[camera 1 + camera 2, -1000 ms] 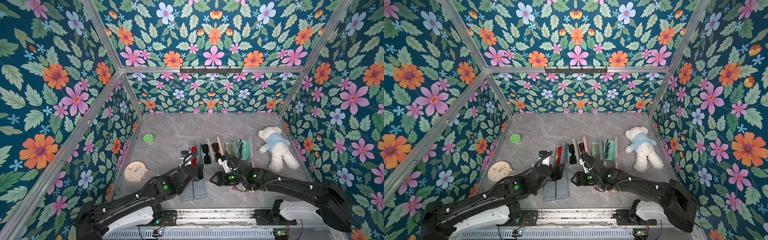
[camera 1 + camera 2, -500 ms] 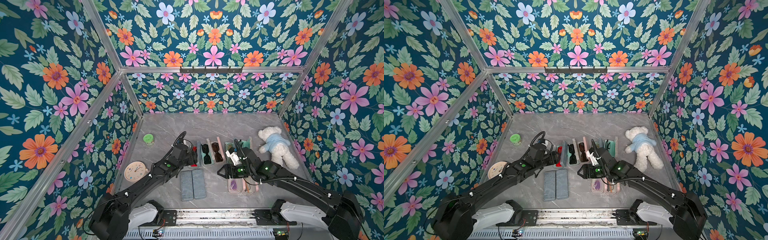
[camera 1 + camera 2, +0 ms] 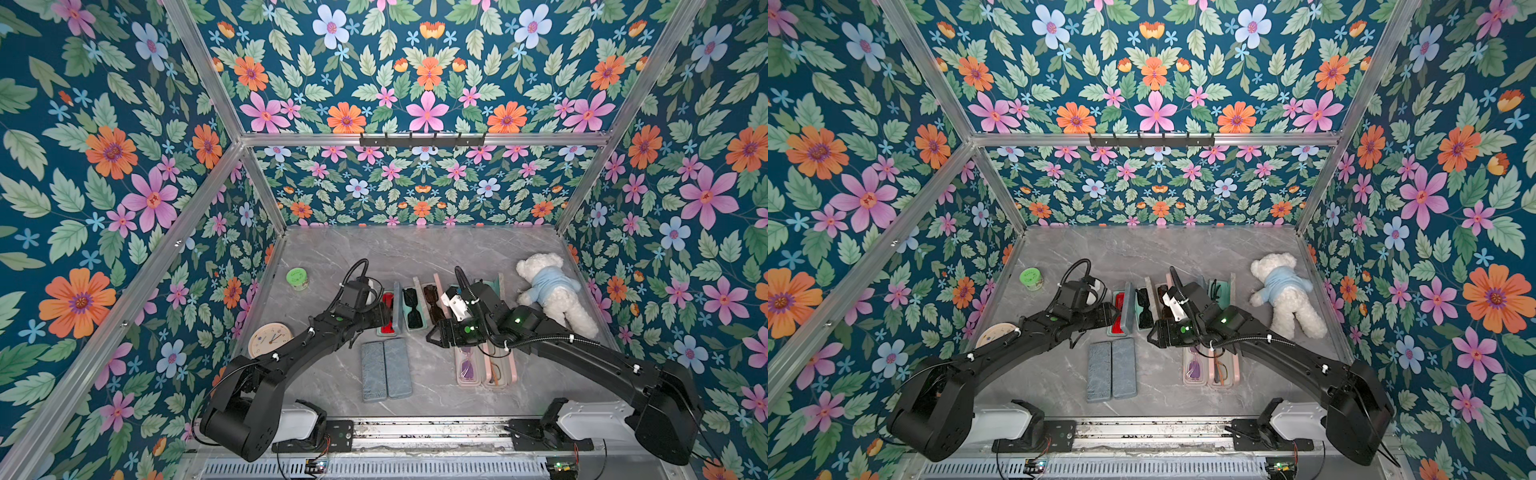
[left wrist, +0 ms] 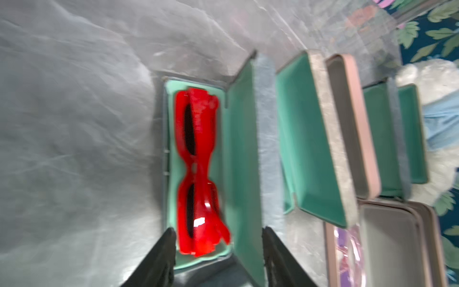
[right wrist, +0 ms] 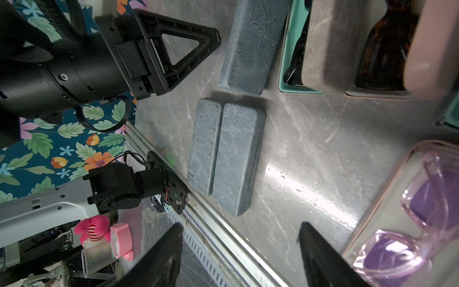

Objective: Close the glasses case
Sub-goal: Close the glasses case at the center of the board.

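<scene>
The blue-grey, teal-lined glasses case (image 4: 242, 149) holding red sunglasses (image 4: 196, 159) lies between the left tool's (image 4: 218, 229) parted jaws, lid upright. The right tool (image 5: 241, 225) gapes empty.

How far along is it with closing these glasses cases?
Done: two blue-grey cases lie shut near the robot's base. In hand: the left hand, open, straddles one end of the open red-glasses case. The right hand hangs open over the table. Left: that case, plus open ones holding black sunglasses and purple glasses, among others.
</scene>
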Tool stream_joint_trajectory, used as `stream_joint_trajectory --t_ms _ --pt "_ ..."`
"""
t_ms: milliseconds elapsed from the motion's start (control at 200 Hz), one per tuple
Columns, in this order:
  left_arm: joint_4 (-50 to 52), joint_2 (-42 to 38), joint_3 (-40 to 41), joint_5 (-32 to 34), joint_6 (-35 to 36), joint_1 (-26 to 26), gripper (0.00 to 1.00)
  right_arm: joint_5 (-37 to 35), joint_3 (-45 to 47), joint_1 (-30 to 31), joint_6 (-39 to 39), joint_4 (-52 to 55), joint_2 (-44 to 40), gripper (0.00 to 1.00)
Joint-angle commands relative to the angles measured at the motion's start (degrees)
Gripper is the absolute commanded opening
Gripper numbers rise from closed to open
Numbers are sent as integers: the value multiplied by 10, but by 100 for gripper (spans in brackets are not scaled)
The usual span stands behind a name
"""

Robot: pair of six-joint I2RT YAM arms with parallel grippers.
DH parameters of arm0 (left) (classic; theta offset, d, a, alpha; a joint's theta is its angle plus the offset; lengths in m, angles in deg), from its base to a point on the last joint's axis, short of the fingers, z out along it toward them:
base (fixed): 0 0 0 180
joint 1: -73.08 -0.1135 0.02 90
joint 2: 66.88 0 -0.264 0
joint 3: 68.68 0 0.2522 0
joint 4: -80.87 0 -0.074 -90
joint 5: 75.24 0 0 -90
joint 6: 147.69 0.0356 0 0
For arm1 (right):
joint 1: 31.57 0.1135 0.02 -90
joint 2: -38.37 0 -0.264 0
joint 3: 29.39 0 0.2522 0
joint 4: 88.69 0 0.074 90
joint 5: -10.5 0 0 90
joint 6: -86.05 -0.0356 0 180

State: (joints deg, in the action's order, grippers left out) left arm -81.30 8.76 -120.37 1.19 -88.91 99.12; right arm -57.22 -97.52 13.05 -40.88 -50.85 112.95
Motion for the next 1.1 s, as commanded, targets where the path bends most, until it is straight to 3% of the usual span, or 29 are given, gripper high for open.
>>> stream_joint_trajectory --t_ms 0,75,295,695,1100 --pt "-16 -2 14 -45 28 -17 54 10 -16 0 -7 -18 21 75" --pt "-22 0 23 -52 31 -26 48 10 -30 1 -7 -19 40 74" --pt "-39 19 21 -44 34 -33 47 20 -62 1 -11 -25 86 70" --pt "-68 81 3 -32 50 -45 31 9 -119 2 -5 -19 171 64" --pt "-95 131 3 -15 63 -46 25 4 -175 2 -4 -24 264 58"
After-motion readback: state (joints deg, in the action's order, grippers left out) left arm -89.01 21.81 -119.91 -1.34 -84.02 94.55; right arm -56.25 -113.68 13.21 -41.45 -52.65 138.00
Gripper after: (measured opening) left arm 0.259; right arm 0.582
